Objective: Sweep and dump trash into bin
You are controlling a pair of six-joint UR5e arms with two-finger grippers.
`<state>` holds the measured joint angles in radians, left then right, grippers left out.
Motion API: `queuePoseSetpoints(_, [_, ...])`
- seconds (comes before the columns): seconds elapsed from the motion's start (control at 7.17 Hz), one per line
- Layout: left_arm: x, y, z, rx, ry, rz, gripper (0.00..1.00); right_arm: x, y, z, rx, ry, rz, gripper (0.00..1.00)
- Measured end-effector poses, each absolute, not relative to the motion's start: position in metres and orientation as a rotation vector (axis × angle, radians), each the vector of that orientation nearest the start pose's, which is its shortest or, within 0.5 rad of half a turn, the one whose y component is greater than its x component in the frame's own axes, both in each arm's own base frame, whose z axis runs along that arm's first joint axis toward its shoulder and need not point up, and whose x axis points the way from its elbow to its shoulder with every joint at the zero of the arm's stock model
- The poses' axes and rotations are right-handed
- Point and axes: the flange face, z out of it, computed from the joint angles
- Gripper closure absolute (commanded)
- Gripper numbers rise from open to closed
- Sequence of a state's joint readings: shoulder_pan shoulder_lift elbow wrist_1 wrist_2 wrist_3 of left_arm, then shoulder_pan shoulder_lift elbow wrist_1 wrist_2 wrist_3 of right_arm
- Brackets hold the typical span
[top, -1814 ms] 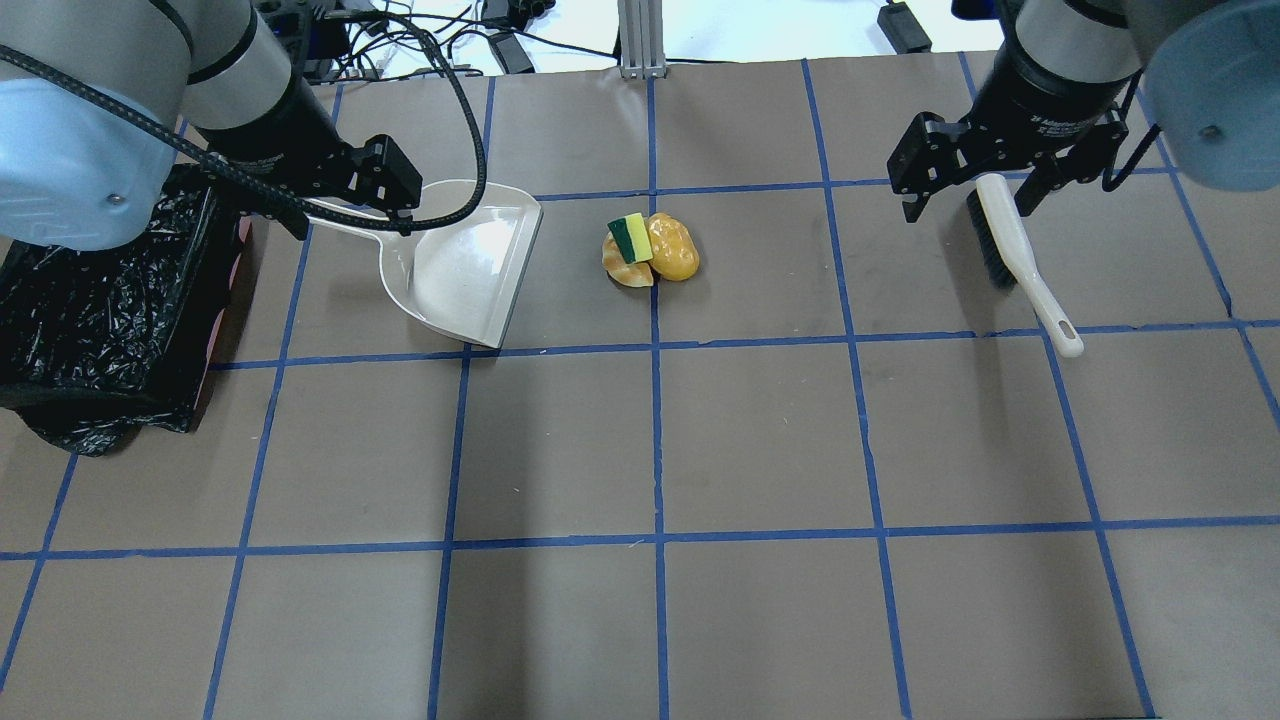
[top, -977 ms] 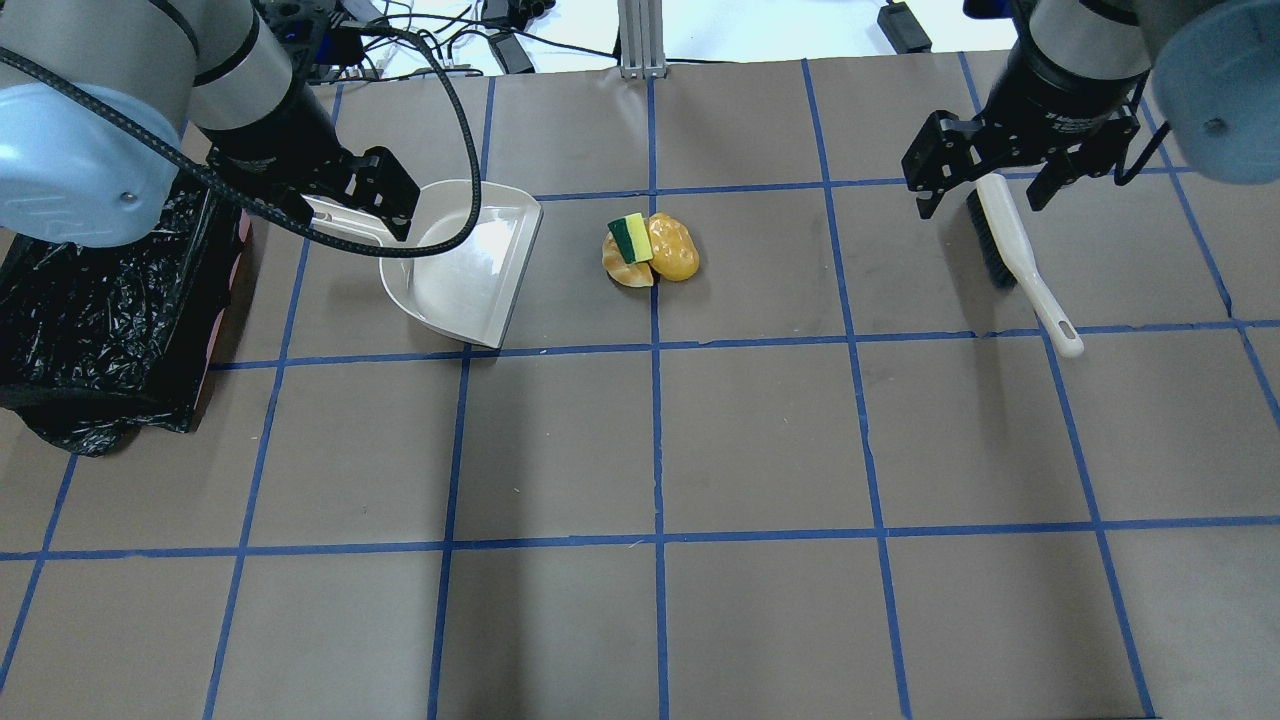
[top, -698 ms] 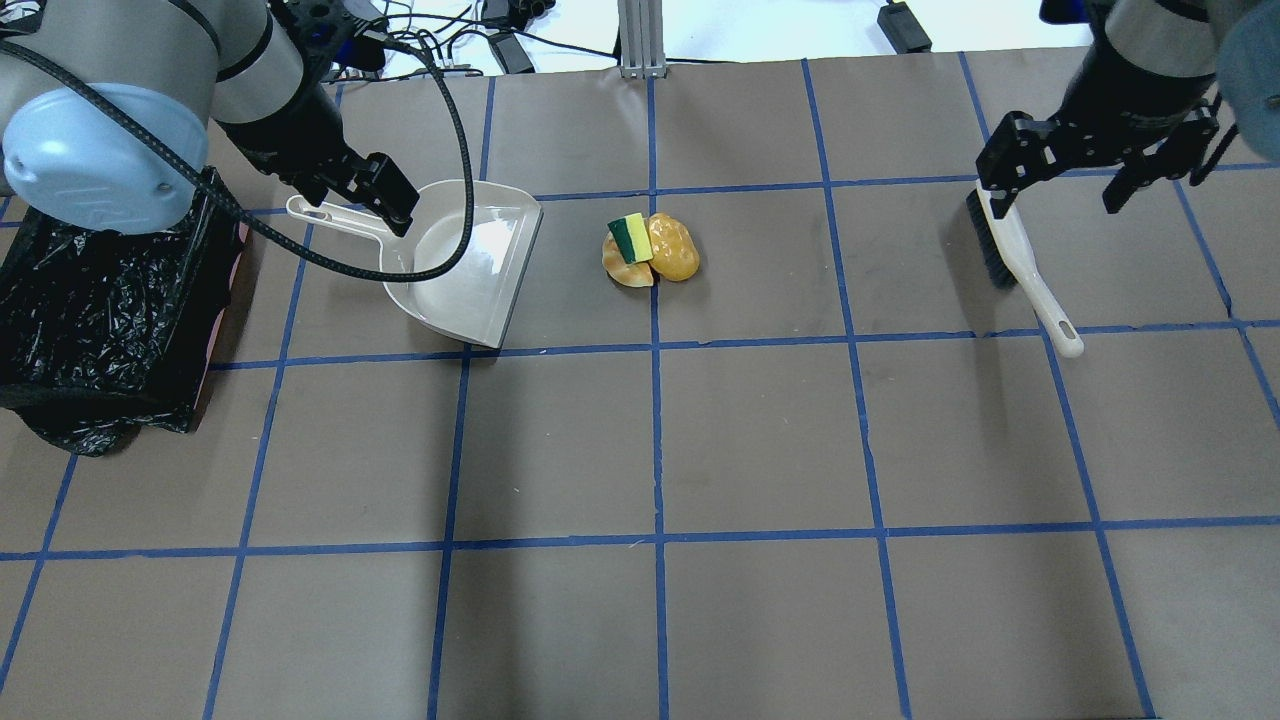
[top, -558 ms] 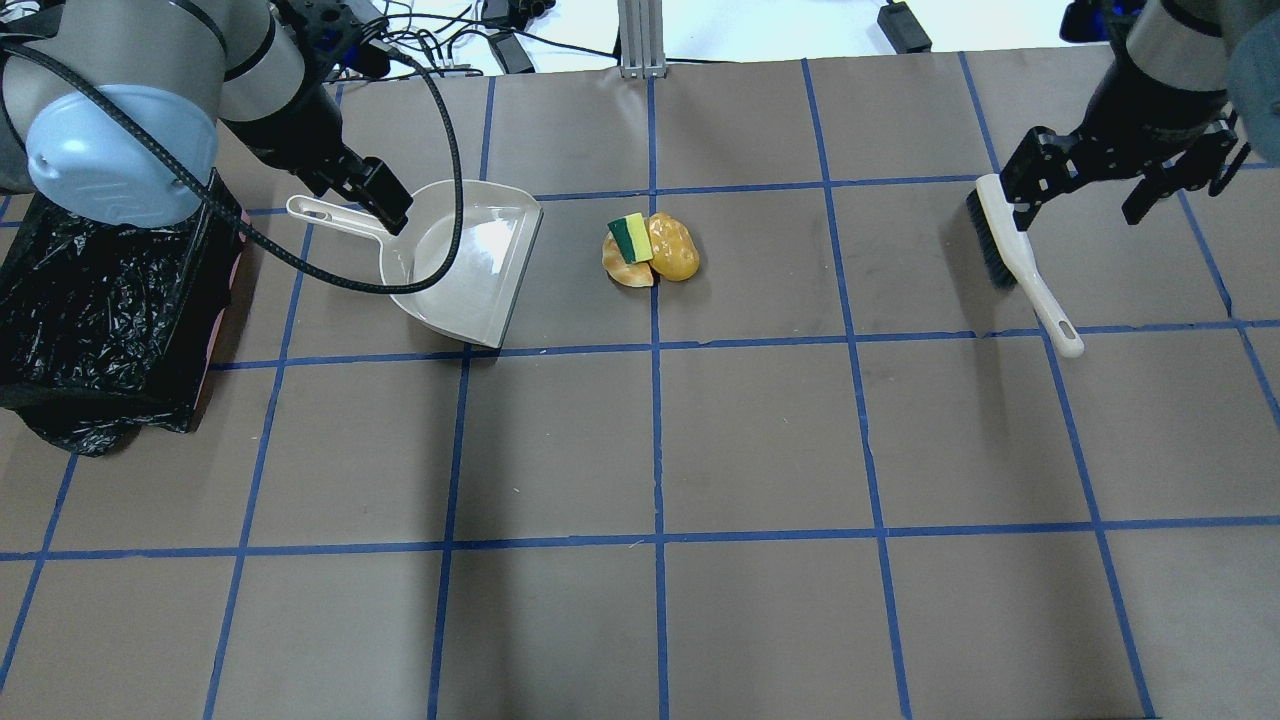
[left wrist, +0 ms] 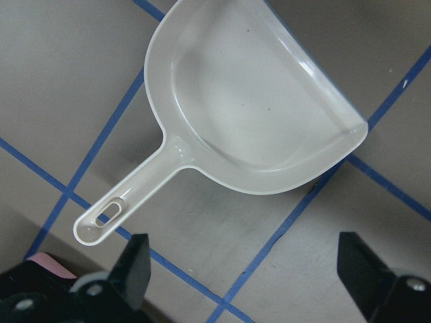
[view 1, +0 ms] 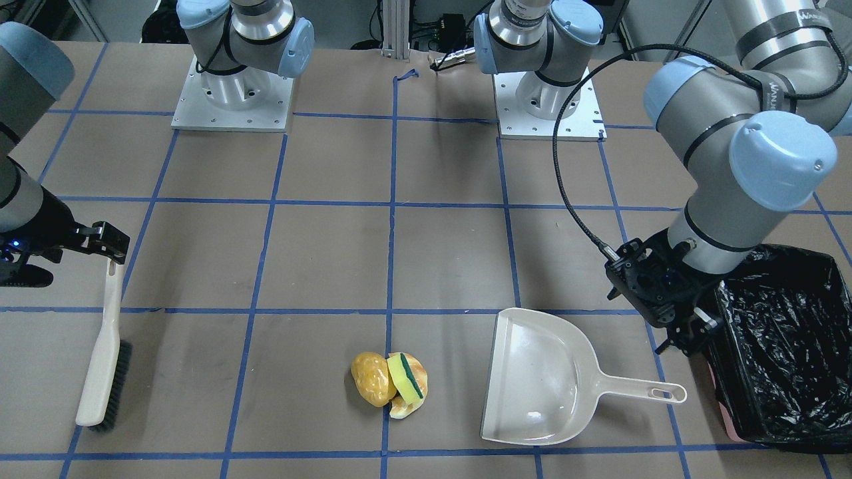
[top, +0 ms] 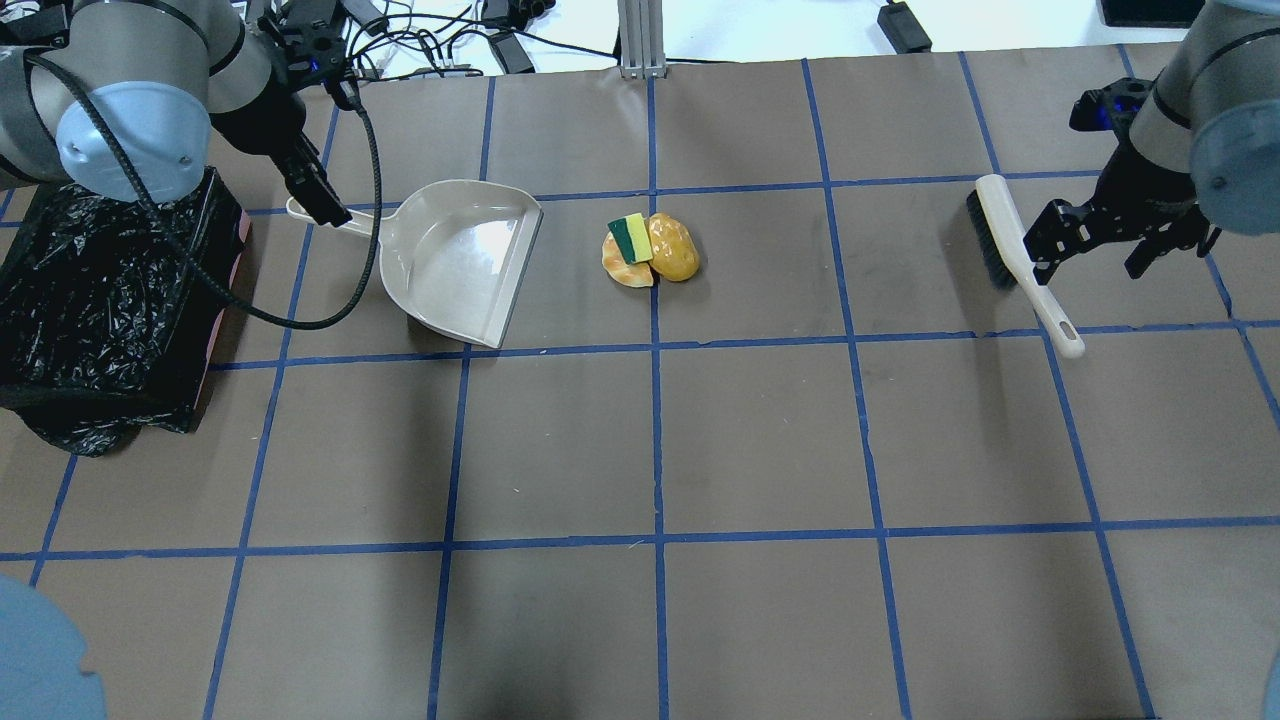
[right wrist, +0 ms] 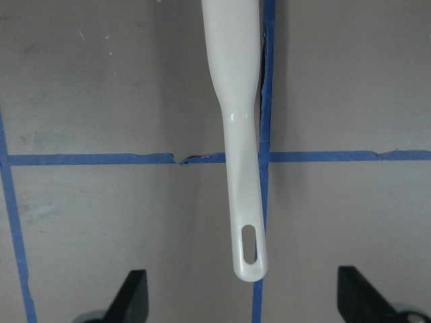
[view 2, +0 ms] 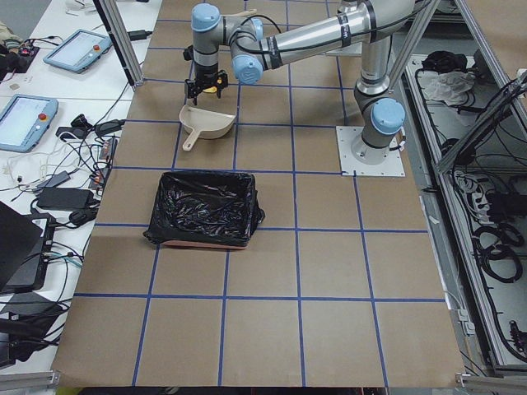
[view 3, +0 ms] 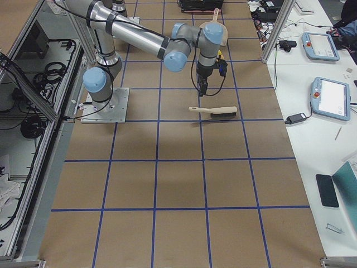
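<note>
both spread, empty: left gripper [view 1: 685, 336], right gripper [top: 1090, 262]
between trash [top: 650, 250] and bin [top: 120, 300]: dustpan [top: 460, 260], mouth toward trash
brush [top: 1005, 240]: handle toward robot

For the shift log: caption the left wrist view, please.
Left tool, open, hovers near the empty dustpan handle; nothing gripped yet.

arms [view 1: 732, 126]: silver, pale-blue joint caps | end effectors [view 1: 689, 336]: black | cable [view 1: 556, 166]: black, possibly braided

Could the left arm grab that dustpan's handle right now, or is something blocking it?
Probably yes. The left gripper hangs open close by the handle of the dustpan. Nothing lies on the handle, and the bin stands beside it but apart.
</note>
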<state>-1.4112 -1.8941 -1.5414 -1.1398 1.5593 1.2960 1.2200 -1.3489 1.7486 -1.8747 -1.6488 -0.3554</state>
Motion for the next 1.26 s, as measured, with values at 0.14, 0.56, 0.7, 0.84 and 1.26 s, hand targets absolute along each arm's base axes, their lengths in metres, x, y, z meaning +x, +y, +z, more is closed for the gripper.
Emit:
queuePoseSetpoints(0.14, [-0.026,-0.65,0.348,1.77,2.468,-0.158,0.0,-0.074,-0.557,0.298,-0.025,3.16,0.229,0.06])
queuePoseSetpoints(0.56, [-0.007,-0.674,0.301,1.959,2.211,-0.027,0.0,-0.077,-0.558,0.248,-0.129,3.126,0.308,0.06])
queuePoseSetpoints(0.7, [-0.005,-0.675,0.294,2.012,2.159,-0.006,0.02,-0.076,-0.556,0.237,-0.157,3.118,0.319,0.06])
queuePoseSetpoints(0.84, [-0.005,-0.674,0.288,2.046,2.137,0.006,0.02,-0.076,-0.555,0.229,-0.176,3.111,0.332,0.09])
queuePoseSetpoints(1.26, [0.01,-0.677,0.268,2.108,2.122,0.027,0.02,-0.077,-0.555,0.223,-0.209,3.103,0.341,0.21])
